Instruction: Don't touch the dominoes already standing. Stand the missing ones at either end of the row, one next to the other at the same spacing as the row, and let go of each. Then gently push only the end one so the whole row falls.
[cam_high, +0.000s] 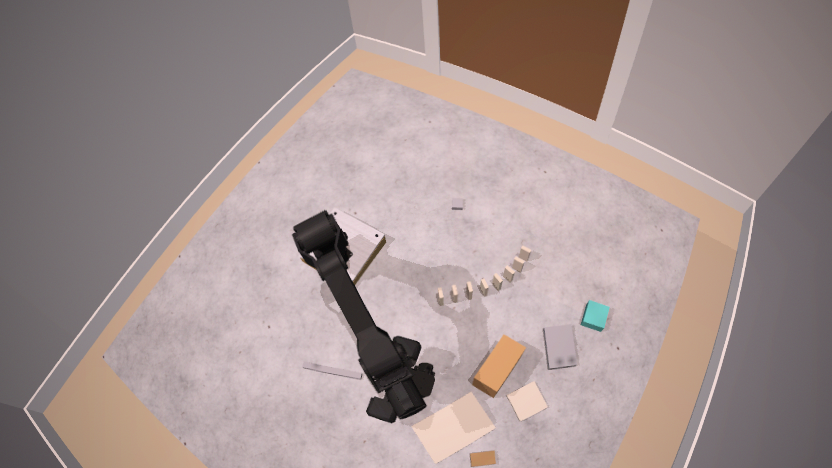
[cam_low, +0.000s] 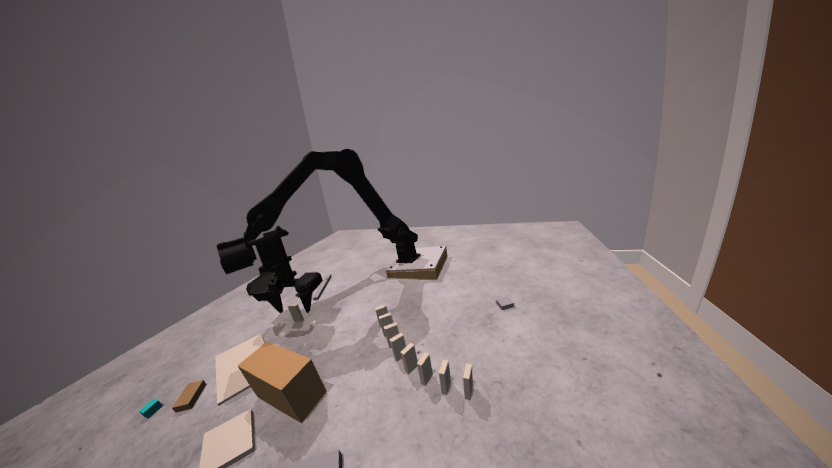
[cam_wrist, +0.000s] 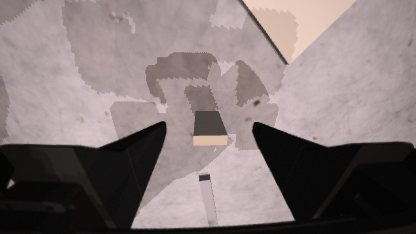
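Observation:
A curved row of several cream dominoes (cam_high: 484, 287) (cam_low: 409, 358) stands upright on the table, right of the arm in the top view. One loose domino (cam_low: 296, 312) (cam_wrist: 210, 125) stands upright apart from the row. In the top view it is hidden under the arm. My gripper (cam_low: 293, 310) (cam_wrist: 210, 126) points down above this domino, with its fingertips spread wide on either side of it. The gripper is open and does not touch the domino in the wrist view.
An orange block (cam_high: 499, 364) (cam_low: 282, 375) stands between the row and the cream plates (cam_high: 448, 433) (cam_high: 527, 401). A teal block (cam_high: 595, 314), a grey slab (cam_high: 560, 347) and a small brown block (cam_high: 482, 458) lie farther out. A thin grey bar (cam_high: 332, 370) (cam_wrist: 208, 200) lies near the gripper.

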